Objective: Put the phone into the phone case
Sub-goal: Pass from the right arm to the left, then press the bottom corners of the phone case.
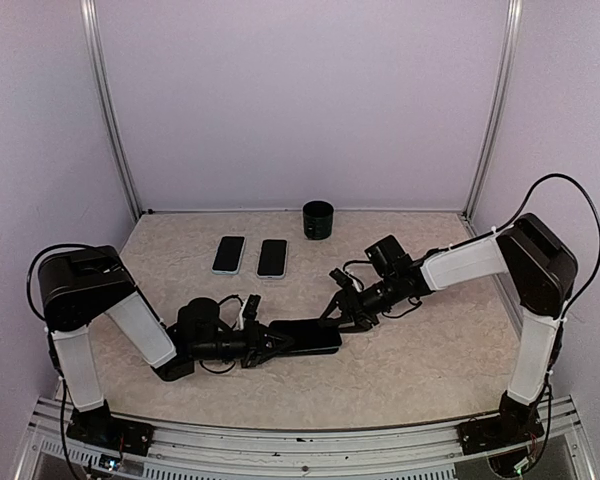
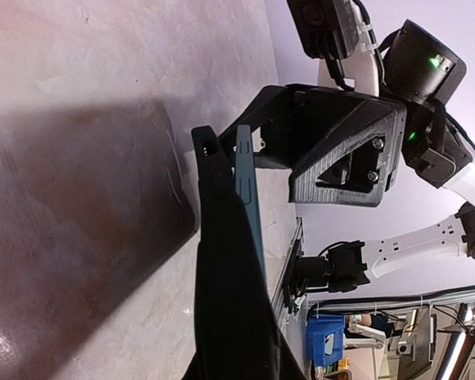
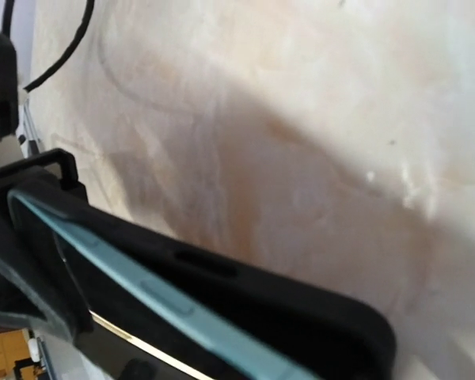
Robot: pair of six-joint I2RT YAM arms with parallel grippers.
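Clamping the near-left end of the black phone case [image 3: 301, 313], the left gripper [image 1: 270, 345] is pressing its fingers tightly shut on it and holding it low over the middle of the table [image 1: 410, 360]. There it is casting a broad shadow; whether its underside is touching the surface cannot be told. The phone [image 2: 246, 190], recognisable by its teal edge, is lying along the open face of the case. In both wrist views its long side is standing proud of the case rim rather than sitting flush, so it is only partly seated. The right gripper [image 1: 338, 308] is reaching in from the right and sitting just beside the far-right end of the case, opposite the left gripper. Whether its fingers are spread or closing on that end cannot be told, since its own camera is showing only the case, the phone edge and the table. Two spare phones [image 1: 229, 254] [image 1: 272, 257] are lying flat, side by side, towards the back of the table. A black cup [image 1: 318, 219] is standing upright behind them at the rear wall, well apart from both grippers.
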